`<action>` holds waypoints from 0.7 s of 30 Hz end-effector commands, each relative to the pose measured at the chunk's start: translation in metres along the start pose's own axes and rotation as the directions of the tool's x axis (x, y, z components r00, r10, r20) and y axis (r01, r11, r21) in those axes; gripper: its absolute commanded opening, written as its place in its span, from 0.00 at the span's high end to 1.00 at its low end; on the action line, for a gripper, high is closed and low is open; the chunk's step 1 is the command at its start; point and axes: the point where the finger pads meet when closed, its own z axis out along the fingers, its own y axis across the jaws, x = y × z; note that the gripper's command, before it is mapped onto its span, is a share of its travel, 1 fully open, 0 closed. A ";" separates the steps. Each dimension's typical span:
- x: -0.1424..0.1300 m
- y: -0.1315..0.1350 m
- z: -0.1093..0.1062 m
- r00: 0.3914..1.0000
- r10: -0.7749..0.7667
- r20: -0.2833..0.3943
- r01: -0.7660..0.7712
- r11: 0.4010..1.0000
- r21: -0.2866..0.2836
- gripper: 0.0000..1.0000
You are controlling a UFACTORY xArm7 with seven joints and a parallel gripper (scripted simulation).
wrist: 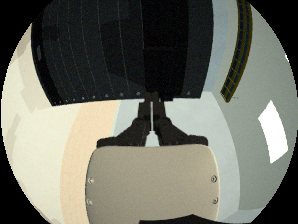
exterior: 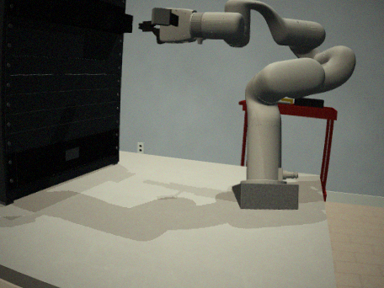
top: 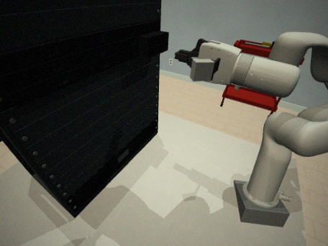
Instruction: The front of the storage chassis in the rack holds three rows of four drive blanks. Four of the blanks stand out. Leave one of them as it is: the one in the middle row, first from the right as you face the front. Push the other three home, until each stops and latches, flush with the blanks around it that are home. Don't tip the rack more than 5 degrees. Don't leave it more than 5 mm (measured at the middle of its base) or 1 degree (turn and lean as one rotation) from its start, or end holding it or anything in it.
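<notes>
The tall black rack [top: 72,108] [exterior: 59,105] [wrist: 100,43] fills the left of the top and exterior views. High on its front a dark drive blank [top: 158,40] [exterior: 127,23] stands out past the rack's face. In the wrist view a dark blank [wrist: 160,36] stands out straight ahead of the fingers. The other blanks are too dark to tell apart. My gripper [top: 177,55] [exterior: 141,26] [wrist: 151,100] is shut and empty. It hangs level with the protruding blank, a short gap in front of it, not touching.
A red table [top: 252,95] [exterior: 312,111] stands behind the arm with a dark flat thing [exterior: 309,102] on it. The arm's base [top: 262,208] [exterior: 266,195] stands on a pale floor mat [top: 187,158] [exterior: 168,244]. A wall socket [top: 170,61] [exterior: 140,146] is on the grey wall.
</notes>
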 end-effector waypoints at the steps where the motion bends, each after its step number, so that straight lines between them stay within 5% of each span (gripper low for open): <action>1: -0.001 0.002 0.004 1.000 0.001 0.000 -0.001 1.000 -0.002 1.00; 11: -0.001 0.002 0.051 1.000 0.001 0.000 -0.001 1.000 -0.002 1.00; 21: -0.001 0.002 0.053 1.000 0.001 0.000 -0.001 1.000 -0.002 1.00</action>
